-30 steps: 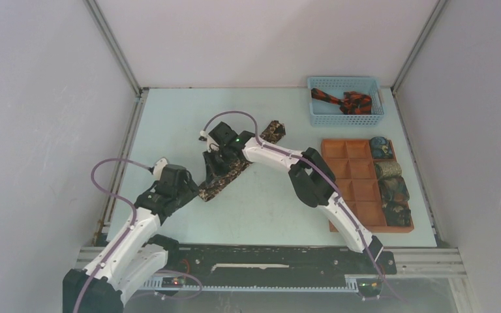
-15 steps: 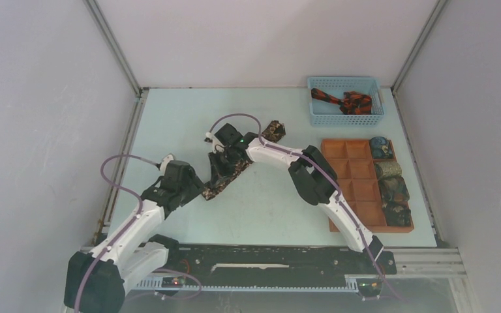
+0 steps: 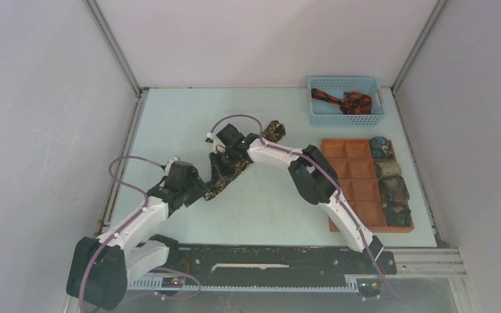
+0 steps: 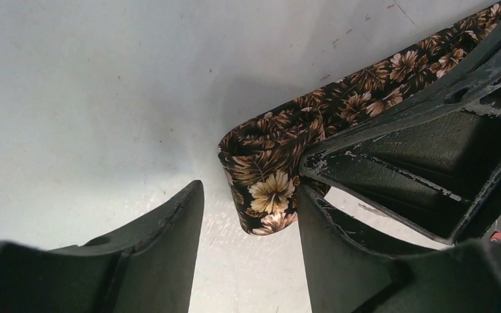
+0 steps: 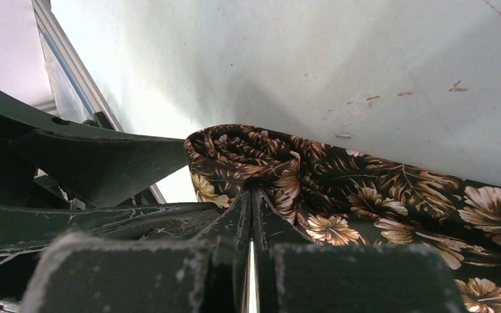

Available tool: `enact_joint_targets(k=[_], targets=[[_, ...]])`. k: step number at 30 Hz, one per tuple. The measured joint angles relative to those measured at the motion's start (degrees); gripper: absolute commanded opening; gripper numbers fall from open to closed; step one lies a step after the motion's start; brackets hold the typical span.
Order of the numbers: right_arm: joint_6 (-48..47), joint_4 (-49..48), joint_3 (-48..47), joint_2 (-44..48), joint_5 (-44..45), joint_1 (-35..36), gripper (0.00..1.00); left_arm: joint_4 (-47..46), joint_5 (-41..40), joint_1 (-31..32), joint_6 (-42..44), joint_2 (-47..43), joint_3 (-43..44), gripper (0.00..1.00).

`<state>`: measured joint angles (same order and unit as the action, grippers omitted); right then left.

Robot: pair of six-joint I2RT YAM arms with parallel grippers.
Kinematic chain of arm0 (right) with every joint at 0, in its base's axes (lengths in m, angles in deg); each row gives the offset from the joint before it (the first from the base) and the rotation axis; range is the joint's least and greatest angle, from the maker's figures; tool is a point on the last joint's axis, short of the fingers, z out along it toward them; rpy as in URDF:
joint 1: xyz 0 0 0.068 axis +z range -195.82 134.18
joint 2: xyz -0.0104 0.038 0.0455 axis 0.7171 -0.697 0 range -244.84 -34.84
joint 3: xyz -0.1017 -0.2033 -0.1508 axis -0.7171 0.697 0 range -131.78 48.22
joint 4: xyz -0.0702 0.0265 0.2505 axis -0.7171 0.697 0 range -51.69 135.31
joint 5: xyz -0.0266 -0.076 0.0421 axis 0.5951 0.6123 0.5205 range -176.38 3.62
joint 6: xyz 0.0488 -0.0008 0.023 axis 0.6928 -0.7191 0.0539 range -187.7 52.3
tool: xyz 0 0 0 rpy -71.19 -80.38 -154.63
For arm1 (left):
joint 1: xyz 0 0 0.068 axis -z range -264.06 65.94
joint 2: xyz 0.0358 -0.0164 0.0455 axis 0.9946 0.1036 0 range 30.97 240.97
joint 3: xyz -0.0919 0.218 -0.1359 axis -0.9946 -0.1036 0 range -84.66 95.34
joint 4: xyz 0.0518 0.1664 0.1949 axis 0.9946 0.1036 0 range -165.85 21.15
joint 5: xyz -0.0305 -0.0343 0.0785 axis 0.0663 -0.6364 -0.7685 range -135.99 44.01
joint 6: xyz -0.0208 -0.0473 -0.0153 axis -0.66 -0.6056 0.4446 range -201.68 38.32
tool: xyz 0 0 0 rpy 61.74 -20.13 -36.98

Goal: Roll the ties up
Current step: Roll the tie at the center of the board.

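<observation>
Currently brown tie (image 4: 271, 190) tip sits between spread left end effector (image 4: 249, 186).

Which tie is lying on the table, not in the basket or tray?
The dark brown floral tie, stretched on the table. The black and red-orange tie sits in the blue basket; four rolled ties fill the tray's right column.
</observation>
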<state>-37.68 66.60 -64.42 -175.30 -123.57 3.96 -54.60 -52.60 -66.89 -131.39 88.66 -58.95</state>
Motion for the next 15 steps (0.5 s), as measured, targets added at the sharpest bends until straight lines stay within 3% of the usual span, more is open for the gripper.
enact_joint_targets(k=[9, 13, 15], targets=[[0.17, -0.72, 0.44, 0.0, -0.5, -0.07, 0.0, -4.52, 1.62, 0.0, -1.4, 3.96, -0.9, 0.49], [0.15, -0.81, 0.55, 0.0, -0.31, -0.15, 0.0, -7.02, 2.86, 0.0, -2.49, 5.77, -1.51, 0.41], [0.17, -0.92, 0.63, 0.0, -0.35, -0.28, 0.0, -7.87, 3.21, -0.07, -2.82, 6.05, -1.51, 0.32]])
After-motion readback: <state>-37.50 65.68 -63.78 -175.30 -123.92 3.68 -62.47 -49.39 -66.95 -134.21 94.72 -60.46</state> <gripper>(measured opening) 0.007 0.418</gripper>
